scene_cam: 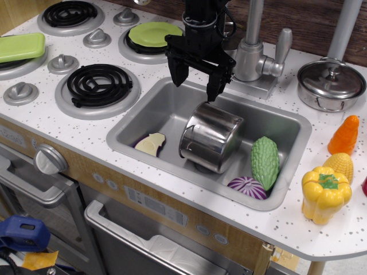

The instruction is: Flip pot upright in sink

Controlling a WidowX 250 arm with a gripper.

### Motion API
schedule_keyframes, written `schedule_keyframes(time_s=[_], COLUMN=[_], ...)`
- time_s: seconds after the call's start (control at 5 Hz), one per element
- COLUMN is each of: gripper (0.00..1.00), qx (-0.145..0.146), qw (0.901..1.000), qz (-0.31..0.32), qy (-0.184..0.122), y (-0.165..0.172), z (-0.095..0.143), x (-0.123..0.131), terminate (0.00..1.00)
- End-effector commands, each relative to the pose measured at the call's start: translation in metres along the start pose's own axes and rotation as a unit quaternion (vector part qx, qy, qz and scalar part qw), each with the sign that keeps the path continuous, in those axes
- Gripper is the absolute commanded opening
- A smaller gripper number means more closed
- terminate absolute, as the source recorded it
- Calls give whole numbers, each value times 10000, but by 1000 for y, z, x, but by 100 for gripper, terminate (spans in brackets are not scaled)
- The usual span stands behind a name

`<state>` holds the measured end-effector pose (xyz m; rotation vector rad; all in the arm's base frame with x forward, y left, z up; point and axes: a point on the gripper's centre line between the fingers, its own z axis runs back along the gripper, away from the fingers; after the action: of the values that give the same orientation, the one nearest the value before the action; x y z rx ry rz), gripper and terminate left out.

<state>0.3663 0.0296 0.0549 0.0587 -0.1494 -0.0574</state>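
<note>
The shiny steel pot (211,136) lies tilted on its side in the middle of the grey sink (166,97), its flat base facing up and toward the back, its mouth down over the drain. My black gripper (196,81) hangs open just above the sink's back edge, above and slightly behind the pot. Its two fingers (176,71) stand wide apart and hold nothing. The right finger's tip is just above the pot's upper rim.
In the sink lie an eggplant slice (150,143) at left, a green bumpy gourd (265,160) and a purple onion half (247,187) at right. The faucet (254,54) stands just to the right of the gripper. A lidded steel pot (331,84), carrot (344,135), corn (342,165) and yellow pepper (324,193) sit on the counter at right.
</note>
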Motion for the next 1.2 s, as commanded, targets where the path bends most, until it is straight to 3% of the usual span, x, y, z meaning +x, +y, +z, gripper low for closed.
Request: schedule_keyframes(time_s=[0.0, 0.2, 0.4, 0.6, 0.8, 1.0], gripper=[100, 100, 100, 100, 100, 100], qx=[0, -130, -491, -1023, -1439, -1957], qw=[10000, 9998, 9977, 9911, 9830, 9689], qz=[0, 86, 198, 464, 794, 1284], qy=[0, -114, -426, -714, -813, -802], y=[0, 2, 9, 13, 14, 11], z=[0, -1, -5, -7, -11, -16], x=[0, 0, 1, -1, -1, -2], terminate=[0, 0, 0, 0, 0, 0])
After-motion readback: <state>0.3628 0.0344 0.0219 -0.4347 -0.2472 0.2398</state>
